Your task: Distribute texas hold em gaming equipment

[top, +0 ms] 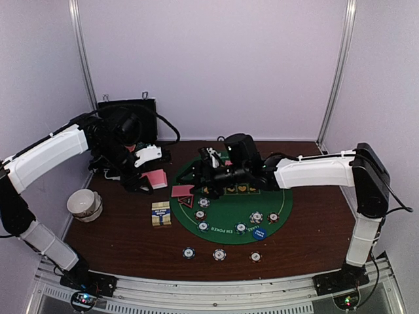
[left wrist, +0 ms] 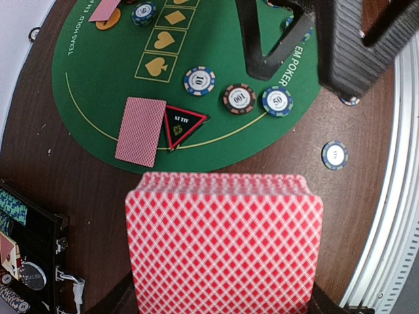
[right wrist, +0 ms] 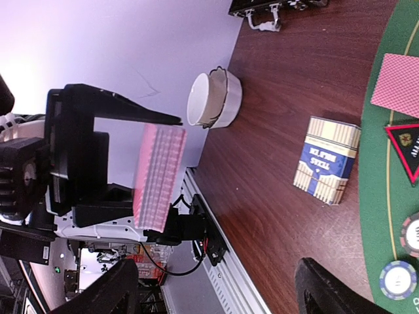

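My left gripper [top: 145, 175] is shut on a deck of pink-red-backed cards [left wrist: 222, 242] and holds it above the wood left of the green mat [top: 229, 212]. The deck also shows edge-on in the right wrist view [right wrist: 159, 176]. My right gripper [top: 195, 175] is open and empty, just right of the deck, over the mat's left edge. One card [left wrist: 141, 131] lies face down on the mat beside the red-black triangle marker [left wrist: 183, 123]. Striped chips [left wrist: 199, 80] [left wrist: 239, 98] [left wrist: 277, 101] lie along the mat's curved line. A blue disc [top: 260, 233] and an orange disc [left wrist: 108, 19] lie on the mat.
A blue-and-cream card box [top: 161, 213] lies left of the mat. A white bowl [top: 85, 203] stands at the table's left edge. The black case [top: 127, 118] stands open at the back left. Three chips [top: 189, 252] [top: 219, 254] [top: 255, 256] lie on the wood near the front edge.
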